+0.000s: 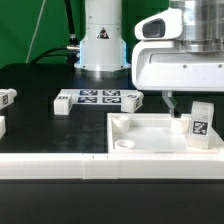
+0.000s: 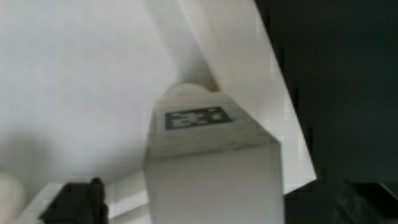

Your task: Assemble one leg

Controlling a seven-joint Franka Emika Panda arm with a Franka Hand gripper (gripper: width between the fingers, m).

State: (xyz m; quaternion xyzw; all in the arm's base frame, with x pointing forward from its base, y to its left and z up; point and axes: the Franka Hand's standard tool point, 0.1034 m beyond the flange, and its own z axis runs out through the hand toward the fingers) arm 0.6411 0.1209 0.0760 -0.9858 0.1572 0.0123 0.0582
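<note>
A leg [image 1: 201, 125], a small white block with a square marker, stands upright inside the large white tray [image 1: 130, 135], near its corner on the exterior view's right. My gripper [image 1: 193, 108] hangs over it with the fingers straddling it. In the wrist view the leg [image 2: 210, 150] lies between my two dark fingertips [image 2: 80, 200], and a gap shows on each side. The gripper [image 2: 222, 205] is open round the leg. One finger is out of the exterior view, past its right edge.
The marker board [image 1: 100, 97] lies mid-table before the robot base [image 1: 103, 40]. More white legs lie at its ends [image 1: 65, 103] [image 1: 133, 98] and at the exterior view's left [image 1: 8, 97]. A white bar [image 1: 50, 167] runs along the front.
</note>
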